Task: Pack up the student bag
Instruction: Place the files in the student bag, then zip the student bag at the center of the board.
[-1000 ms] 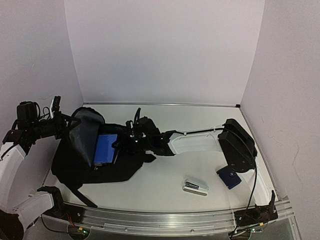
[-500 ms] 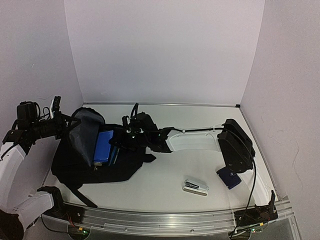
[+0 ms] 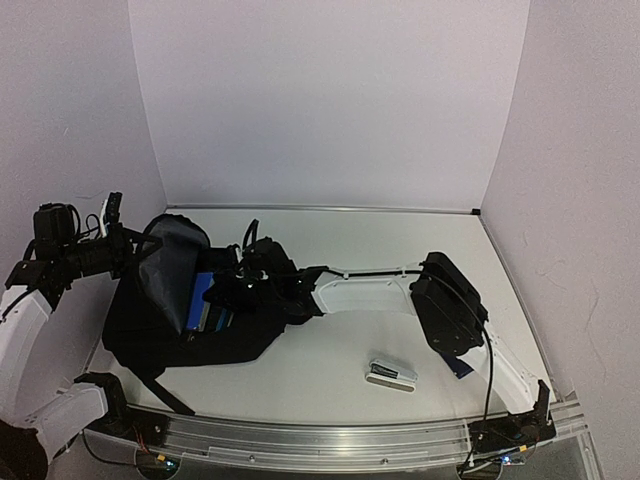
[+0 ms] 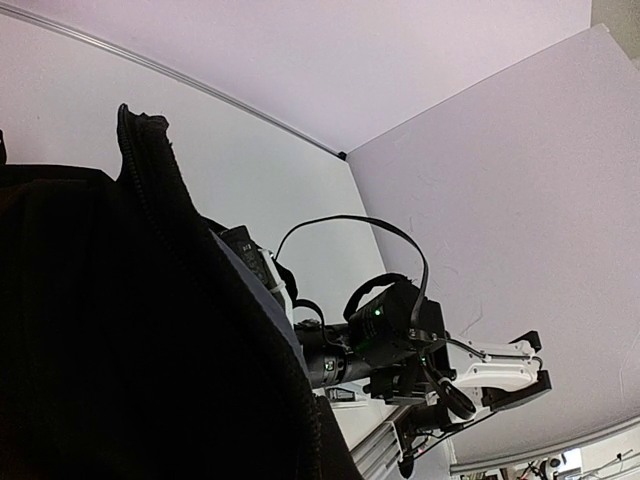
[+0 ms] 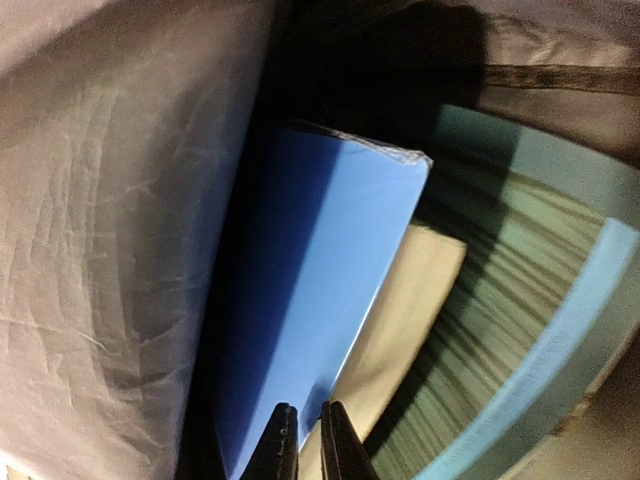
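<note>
On the pale worktop point(image 3: 330, 360) between lilac walls, pinches the edge of the blue book point(image 5: 300, 300) in the nearly closed right jaws inside the student bag point(image 3: 150, 330) lying at the left, ought to slide it flat along the grey lining point(image 5: 110, 200); the left jaws are closed.

The white table point(image 3: 380, 235) carries the student bag point(image 3: 140, 330) (left side), a stapler point(image 3: 392, 375) and a dark blue object point(image 3: 459, 367).
</note>
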Robot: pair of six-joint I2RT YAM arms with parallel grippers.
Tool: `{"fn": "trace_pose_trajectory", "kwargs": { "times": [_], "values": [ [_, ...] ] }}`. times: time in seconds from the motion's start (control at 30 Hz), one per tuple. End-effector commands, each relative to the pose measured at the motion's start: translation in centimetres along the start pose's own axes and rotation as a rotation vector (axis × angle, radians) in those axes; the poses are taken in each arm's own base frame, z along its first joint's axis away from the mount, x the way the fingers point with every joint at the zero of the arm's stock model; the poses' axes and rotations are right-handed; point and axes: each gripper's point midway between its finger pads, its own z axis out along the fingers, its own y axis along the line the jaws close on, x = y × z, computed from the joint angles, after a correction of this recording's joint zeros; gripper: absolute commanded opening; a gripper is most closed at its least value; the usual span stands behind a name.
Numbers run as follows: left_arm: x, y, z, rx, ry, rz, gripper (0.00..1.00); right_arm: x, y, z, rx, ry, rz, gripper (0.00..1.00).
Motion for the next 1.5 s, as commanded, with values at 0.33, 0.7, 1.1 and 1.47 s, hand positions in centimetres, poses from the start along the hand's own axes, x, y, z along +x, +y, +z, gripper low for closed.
{"fn": "trace_pose_trajectory", "kwargs": {
  "times": [0.33, 0.7, 1.1, 1.47],
  "values": [
    [-0.4, -1.4, 0.0, 0.065, -0.017, 0.033, 0.00, -5.2, 6.7, -8.4, 0.061, -0.243, -0.192, 0.51],
    [1.3, -1.8, 5.3, 0.017, 0.101, 0.071, 0.00, -10.0, -2.1, -16.1, 0.352, -0.345, -0.158, 0.69],
    [7.3, -2.7, 11.3, 0.040, 0.326, 0.100, 0.04, -7.7, -6.8, -13.4, 0.400, -0.190, -0.162, 0.76],
    [15.0, -4.3, 12.5, 0.134, 0.617, 0.110, 0.20, -7.1, -9.8, -13.0, 0.470, -0.181, -0.138, 0.22]
  ]
}}
